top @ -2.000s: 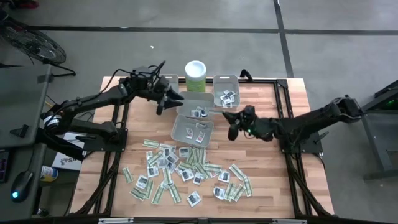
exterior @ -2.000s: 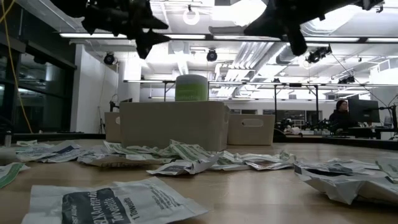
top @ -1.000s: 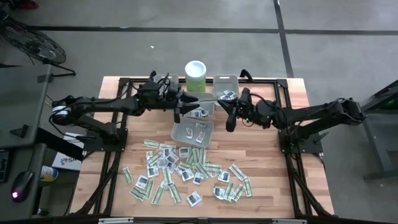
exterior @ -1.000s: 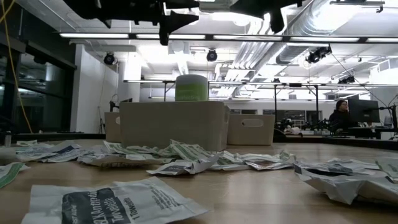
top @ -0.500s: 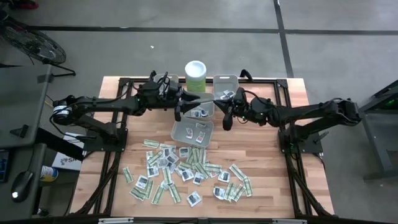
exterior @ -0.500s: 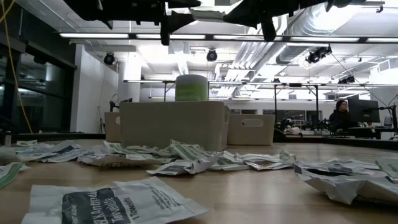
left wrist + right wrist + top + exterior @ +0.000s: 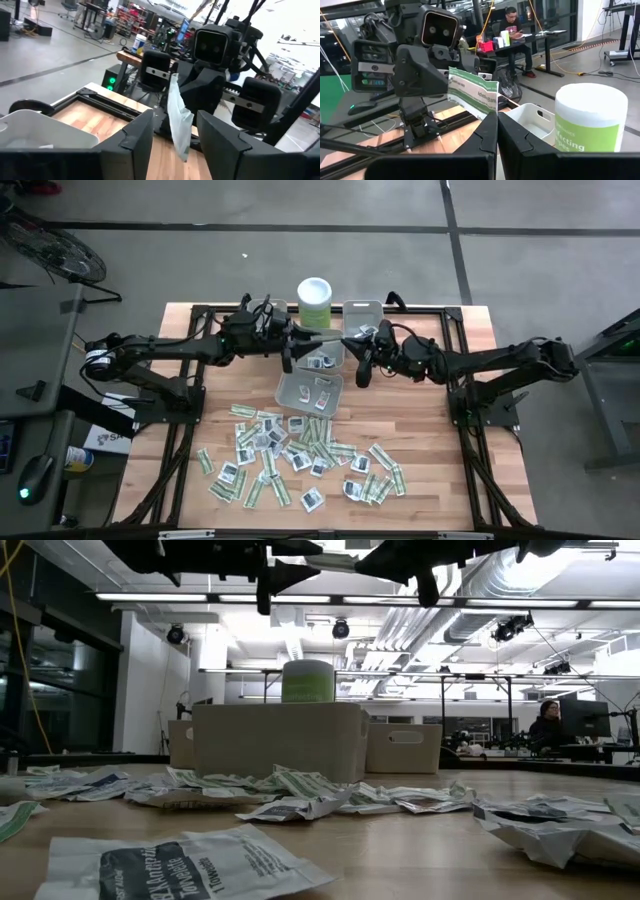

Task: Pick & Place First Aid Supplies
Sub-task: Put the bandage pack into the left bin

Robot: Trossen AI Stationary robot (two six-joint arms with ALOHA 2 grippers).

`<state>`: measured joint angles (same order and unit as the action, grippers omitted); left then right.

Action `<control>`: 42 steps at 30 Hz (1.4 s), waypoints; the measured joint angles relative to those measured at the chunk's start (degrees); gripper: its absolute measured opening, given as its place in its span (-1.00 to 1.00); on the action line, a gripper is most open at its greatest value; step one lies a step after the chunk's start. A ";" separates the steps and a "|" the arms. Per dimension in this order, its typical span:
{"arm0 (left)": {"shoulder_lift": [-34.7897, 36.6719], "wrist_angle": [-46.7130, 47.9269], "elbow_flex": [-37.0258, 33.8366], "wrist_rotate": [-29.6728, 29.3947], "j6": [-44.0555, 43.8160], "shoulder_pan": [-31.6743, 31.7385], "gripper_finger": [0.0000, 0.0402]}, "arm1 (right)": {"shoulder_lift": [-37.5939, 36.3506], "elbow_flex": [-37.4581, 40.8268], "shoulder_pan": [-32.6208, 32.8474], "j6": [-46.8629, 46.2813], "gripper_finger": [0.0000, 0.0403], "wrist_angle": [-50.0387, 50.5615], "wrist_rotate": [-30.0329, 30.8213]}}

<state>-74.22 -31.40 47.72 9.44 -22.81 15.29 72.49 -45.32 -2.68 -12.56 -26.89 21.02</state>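
Both arms are raised over the bin cluster at the far middle of the tabletop (image 7: 440,430), meeting head-on just in front of the green canister (image 7: 315,302).

Right end effector (image 7: 349,343): fingers pressed together, pinching a green-white strip packet (image 7: 472,97). In the right wrist view the strip sticks up from between the closed fingertips (image 7: 490,131), with the canister and a grey bin beside it. From above, the strip reaches from the right end effector toward the left one, over the middle bin (image 7: 322,352).

Left end effector (image 7: 296,343): fingers (image 7: 135,137) spread. In the left wrist view the same strip hangs in the gap between them, and I can't tell whether either finger touches it. The right arm's wrist and camera sit directly behind the strip.

Four grey bins near the canister:
- left bin, beside the canister, is partly under the left arm
- right bin (image 7: 363,327), beside the canister, holds several white square packets with dark print
- the middle bin, in front of the canister, holds a few
- front bin (image 7: 308,390), nearest the pile, holds a few

Loose packets (image 7: 300,455), strips and squares mixed, are spread over the tabletop in front of the front bin, well apart from both end effectors. In the low view they litter the foreground in front of the bins, and both arms show only at the top edge.

A person sits at a desk in the room behind.
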 joint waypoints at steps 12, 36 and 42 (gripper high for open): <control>0.02 2.23 0.00 -1.24 -0.14 0.06 -0.94 | 0.00 0.00 0.02 -0.02 -1.00 0.00 1.22; 5.90 29.54 -0.04 -14.46 2.56 6.24 -1.00 | -5.50 0.02 -0.63 -3.07 0.02 8.19 7.24; 7.45 42.66 -0.02 -17.49 -0.26 11.02 -1.00 | -7.30 0.02 -0.63 -4.34 0.05 11.59 9.10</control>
<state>-66.76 11.26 47.70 -8.05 -23.07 26.32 65.19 -45.30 -3.31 -16.90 -15.31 30.12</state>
